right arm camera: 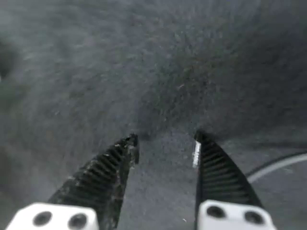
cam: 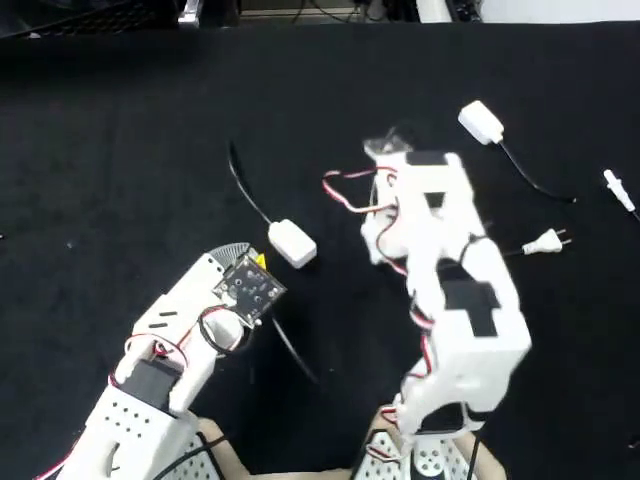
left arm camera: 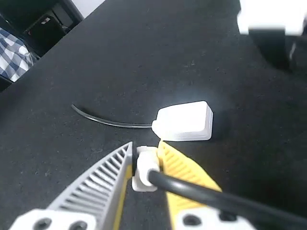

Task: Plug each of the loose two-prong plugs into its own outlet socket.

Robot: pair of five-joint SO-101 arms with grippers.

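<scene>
My left gripper is shut on a small white two-prong plug whose black cable runs back past the yellow finger. Just beyond its tips a white outlet socket lies flat on the black table. In the high view that gripper sits right beside this socket. My right gripper is open over bare black cloth, with nothing between its fingers; in the high view it hovers mid-table. A second socket lies at the back right, and a loose plug rests to the right of the right arm.
Black cables trail from both sockets; one curves to the back left, another runs right. A small white piece lies at the right edge. A pale cable crosses near the right gripper. The right arm's body stands to the right of the near socket.
</scene>
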